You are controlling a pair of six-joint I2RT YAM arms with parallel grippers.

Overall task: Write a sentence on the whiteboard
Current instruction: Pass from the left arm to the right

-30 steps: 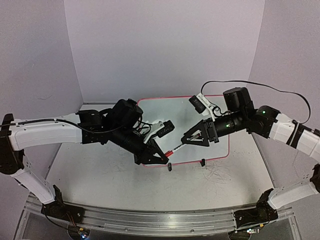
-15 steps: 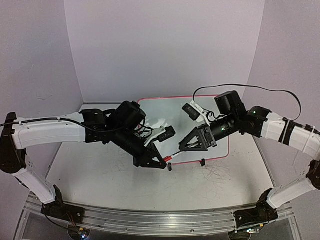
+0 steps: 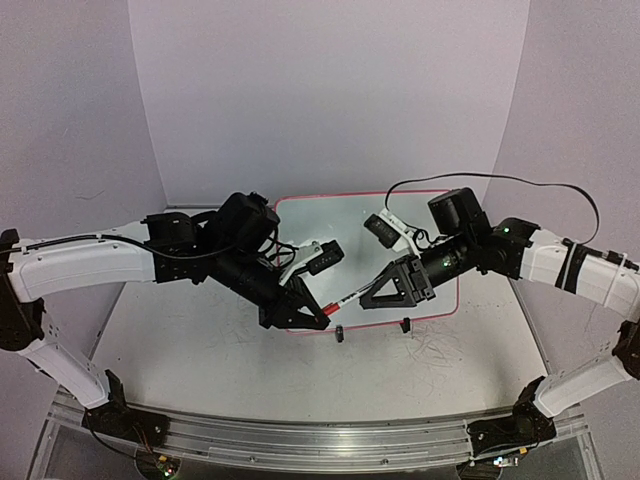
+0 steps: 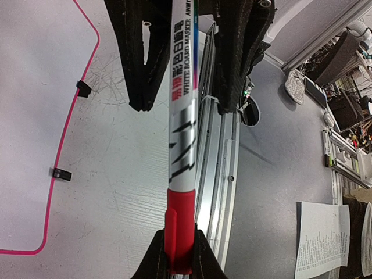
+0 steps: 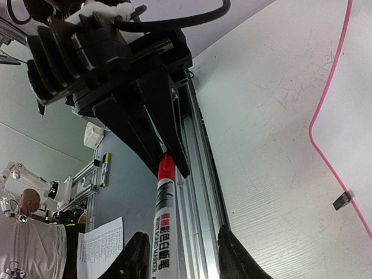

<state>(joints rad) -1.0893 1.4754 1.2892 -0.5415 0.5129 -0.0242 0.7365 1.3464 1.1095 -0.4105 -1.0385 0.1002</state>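
The whiteboard (image 3: 400, 225), glossy white with a thin red rim, lies flat at the table's back middle on two black clip feet (image 3: 406, 324). No red sentence shows on it. A whiteboard marker (image 3: 347, 299) with a red cap hangs over the board's front edge between the two grippers. My left gripper (image 3: 318, 314) is shut on the red cap (image 4: 179, 232). My right gripper (image 3: 372, 293) is open, its fingers on either side of the marker's white barrel (image 5: 163, 232). The board's rim also shows in the left wrist view (image 4: 64, 125) and the right wrist view (image 5: 325, 104).
Grey scribble marks (image 3: 440, 345) cover the scuffed table in front of the board. An aluminium rail (image 3: 300, 440) runs along the near edge between the arm bases. Purple walls close in the back and sides. A printed sheet (image 4: 322, 238) lies off the table.
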